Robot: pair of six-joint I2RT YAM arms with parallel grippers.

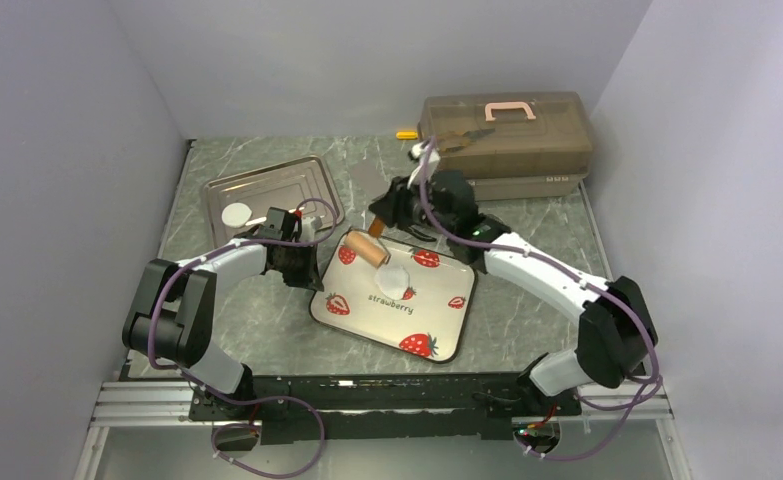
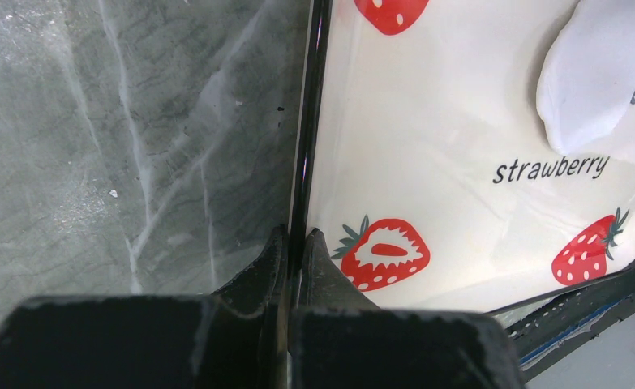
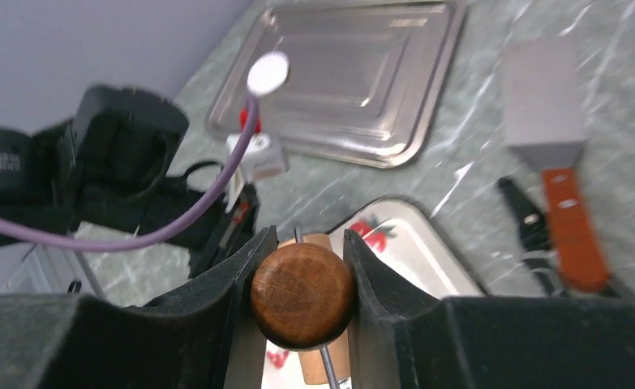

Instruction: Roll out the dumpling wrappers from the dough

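Dough sits mid strawberry plate. Left gripper pinched tight on plate's 9 o'clock rim, likely steadying it. Right gripper clamps rolling pin handle, roller at dough's 10 o'clock.

Two matching arms, left arm and right arm, each built of smooth white shells between chunky black joints, with a purple cable looping along both. The left tool and right tool are matte black, with blunt wedge fingers. A small green light glows near the right wrist.
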